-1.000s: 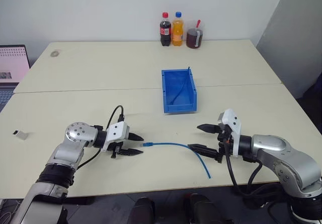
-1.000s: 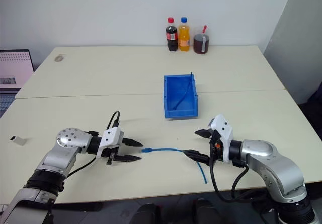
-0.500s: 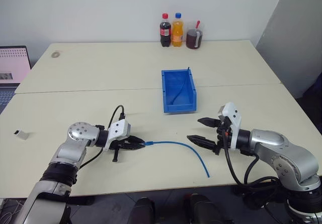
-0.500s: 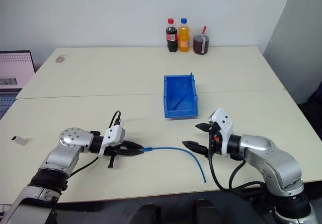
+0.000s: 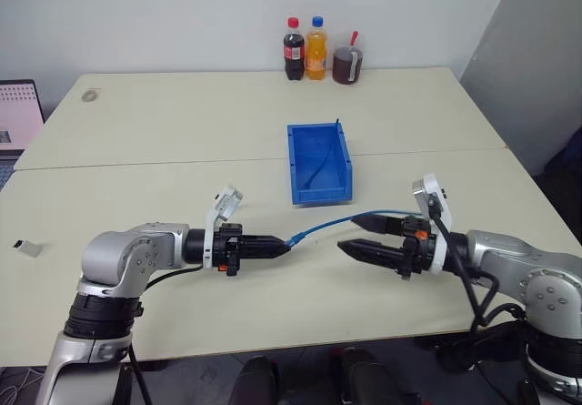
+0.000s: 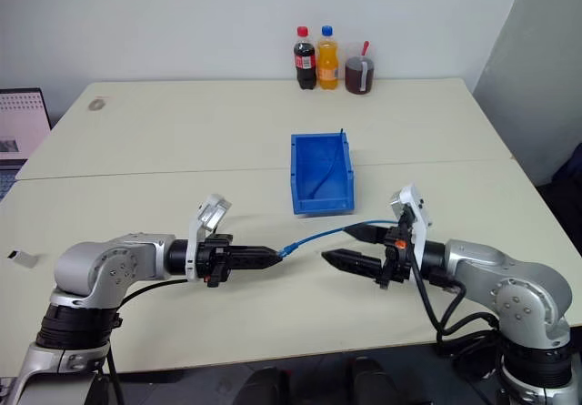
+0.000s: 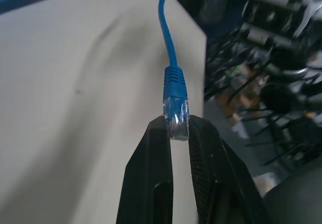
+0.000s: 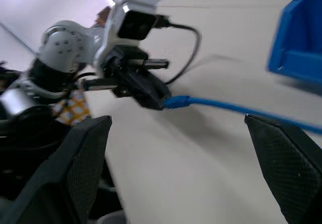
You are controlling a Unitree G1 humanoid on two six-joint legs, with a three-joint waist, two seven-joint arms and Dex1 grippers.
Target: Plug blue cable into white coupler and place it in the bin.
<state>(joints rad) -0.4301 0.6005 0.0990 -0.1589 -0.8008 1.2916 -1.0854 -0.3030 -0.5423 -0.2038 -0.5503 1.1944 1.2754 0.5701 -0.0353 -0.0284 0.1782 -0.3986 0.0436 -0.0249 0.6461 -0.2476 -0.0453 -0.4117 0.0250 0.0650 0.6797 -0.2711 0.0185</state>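
Nearest, over the front of the bench (image 5: 136,141): left hand (image 5: 282,244) clenched on the clear plug end of the blue cable (image 5: 318,227), fingertips (image 7: 171,133) pinching the plug from both sides, pointing toward the other arm. Facing it from the opposite side, right hand (image 5: 355,234) released, fingers (image 5: 368,253) spread wide apart, both on the near side of the cable, gripping nothing. Between the two hands, cable lifted off the bench, running up from the plug, passing along the far side of the right hand's spread fingers. Off at the left edge of the bench, well apart from both hands, a small white-grey block, likely the white coupler (image 5: 26,248). Farther back, near mid-bench, the bin (image 5: 296,170), holding a thin dark cord. At the far edge, by the wall, two bottles (image 5: 305,48) and a jar (image 5: 346,64) of dark liquid.
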